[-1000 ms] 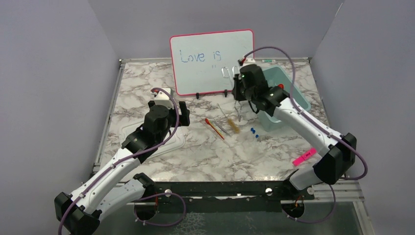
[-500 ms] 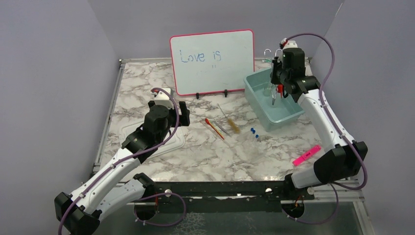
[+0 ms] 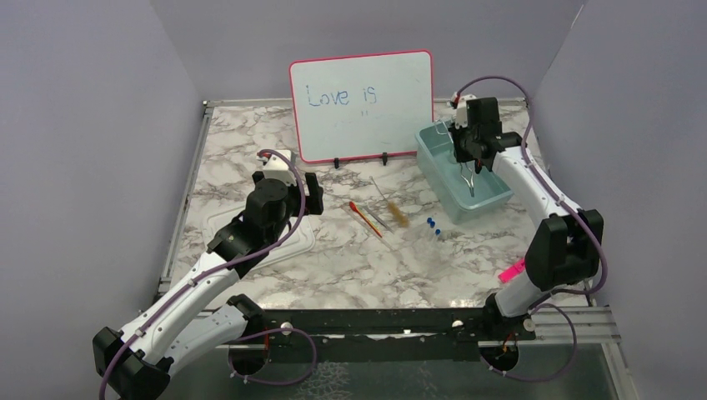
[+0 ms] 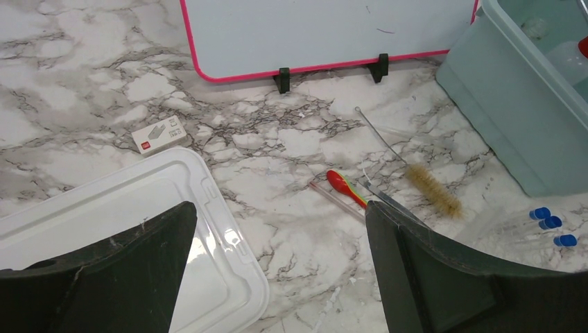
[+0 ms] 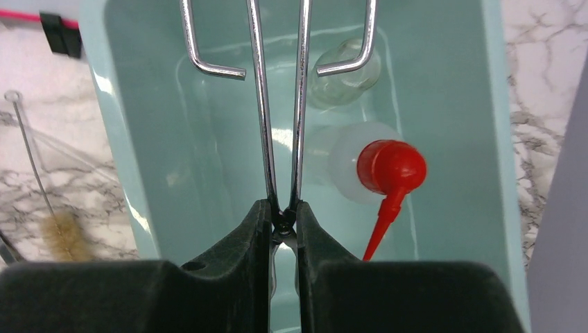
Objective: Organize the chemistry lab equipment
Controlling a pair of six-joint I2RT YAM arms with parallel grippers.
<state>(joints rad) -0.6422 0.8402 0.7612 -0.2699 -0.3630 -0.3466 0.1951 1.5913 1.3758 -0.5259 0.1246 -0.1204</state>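
Note:
My right gripper point(image 5: 282, 215) is shut on a pair of metal tongs point(image 5: 281, 104) at their pivot. It holds them over the inside of the teal bin point(image 5: 118, 139). In the top view the tongs point(image 3: 469, 179) hang from the right gripper point(image 3: 464, 158) into the bin point(image 3: 442, 196). A bottle with a red nozzle point(image 5: 374, 170) and a clear little flask point(image 5: 343, 76) lie in the bin. On the table lie a wire brush point(image 4: 433, 191), a red stick point(image 4: 344, 186) and a thin metal tool point(image 4: 388, 201). My left gripper point(image 4: 281, 215) hovers open, to the left of these.
A white tray lid point(image 4: 104, 201) lies under my left gripper, with a small white box point(image 4: 159, 134) behind it. The pink-framed whiteboard point(image 3: 363, 104) stands at the back. Blue-capped tubes point(image 3: 433, 225) lie in front of the bin. A pink marker point(image 3: 517, 268) lies near the right arm.
My right arm carried the tongs from the table's middle to the right and back, then lowered them into the teal bin. The left arm has not moved.

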